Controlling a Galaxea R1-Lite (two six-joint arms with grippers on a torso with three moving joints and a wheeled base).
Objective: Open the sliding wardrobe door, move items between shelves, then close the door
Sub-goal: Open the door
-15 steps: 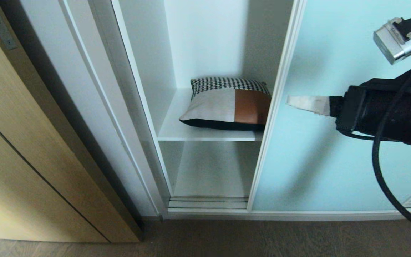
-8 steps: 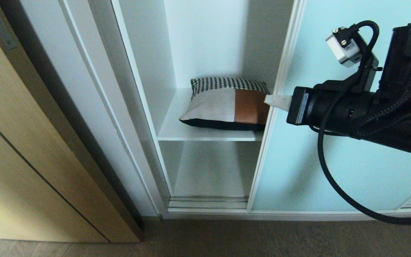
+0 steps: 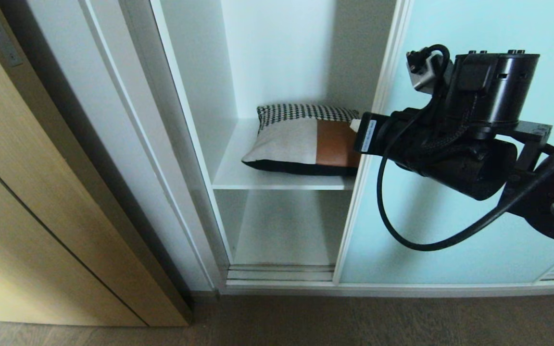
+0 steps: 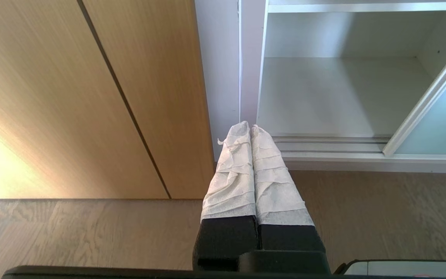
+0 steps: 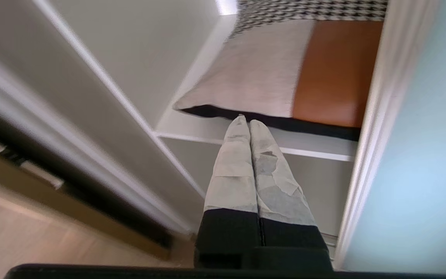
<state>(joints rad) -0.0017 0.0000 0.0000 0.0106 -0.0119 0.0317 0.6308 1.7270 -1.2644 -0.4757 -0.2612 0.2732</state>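
Home bedroom: white wardrobe (image 3: 195, 144), cushion (image 3: 306, 142), wood door (image 3: 41, 216), wood floor (image 3: 354, 322).

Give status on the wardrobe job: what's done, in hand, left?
Done: sliding wardrobe door stands open. In hand: right end effector, shut and empty, points at the cushion on the upper shelf. Left: grasp it, move it to the lower shelf, close the door. Left end effector shut, well above the floor.

Cushion (image 3: 303, 139): black-and-white houndstooth strip, cream fabric, rust-brown panel, black edge. It sits on a plain white shelf (image 3: 238, 175). Sliding door (image 3: 450, 221) pale frosted blue, white-framed. Tan wood door (image 3: 41, 192) at left. Grey-brown floor (image 3: 354, 319).
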